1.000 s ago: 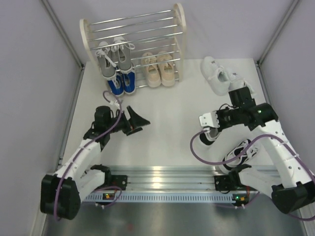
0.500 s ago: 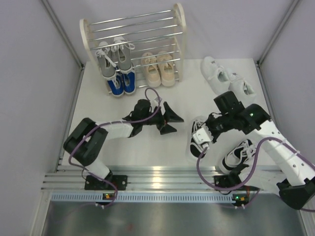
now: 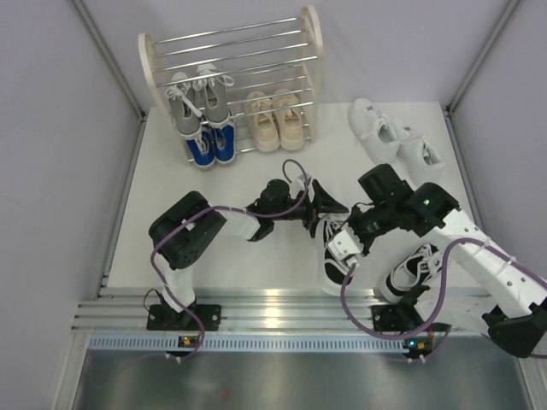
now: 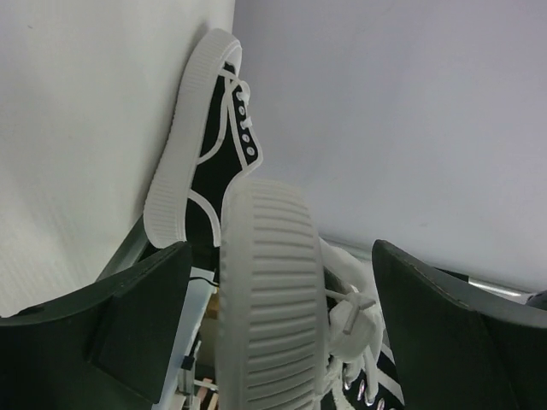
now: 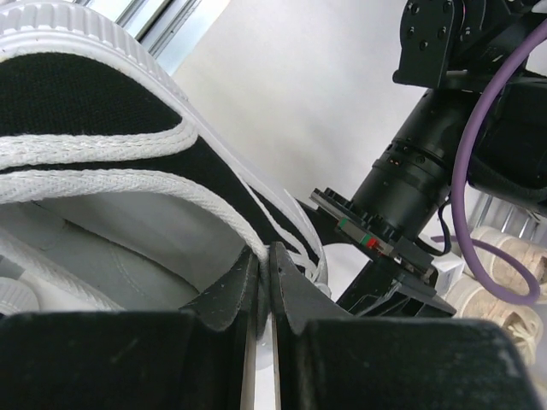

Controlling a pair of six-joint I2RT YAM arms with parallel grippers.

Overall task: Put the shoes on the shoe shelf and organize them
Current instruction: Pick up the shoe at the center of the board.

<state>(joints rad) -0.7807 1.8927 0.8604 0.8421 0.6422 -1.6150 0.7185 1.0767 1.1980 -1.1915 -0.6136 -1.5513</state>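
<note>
**Top external view: the shoe could slip as it goes from one arm to the other**

We see the right gripper (image 3: 349, 243) with its jaws pressed together on the thin top edge of one black-and-white shoe (image 3: 333, 260). That shoe is near the middle of the table (image 3: 231, 179), well apart from the shoe shelf (image 3: 311, 38). The left gripper (image 3: 327, 213) is at the shoe's toe end. Its jaws are spread wide, one on each side of the sole, and we see gaps, so it is not gripping yet.

We think the shoe is about to pass from arm to arm.
- The pinch is on a soft, thin edge, so the shoe could swing or slide out.
- If the right jaws let go before the left jaws close, the shoe would drop.
- If the left jaws close while the shoe sits crooked, they may only push it away.
- The arms are very close, and the purple cable (image 5: 459, 188) hangs between them, so they could bump or snag.
- The other black-and-white shoe (image 3: 416, 266) lies just beside the right arm and could get knocked.

The white pair (image 3: 389, 132) is on the table too.
</note>
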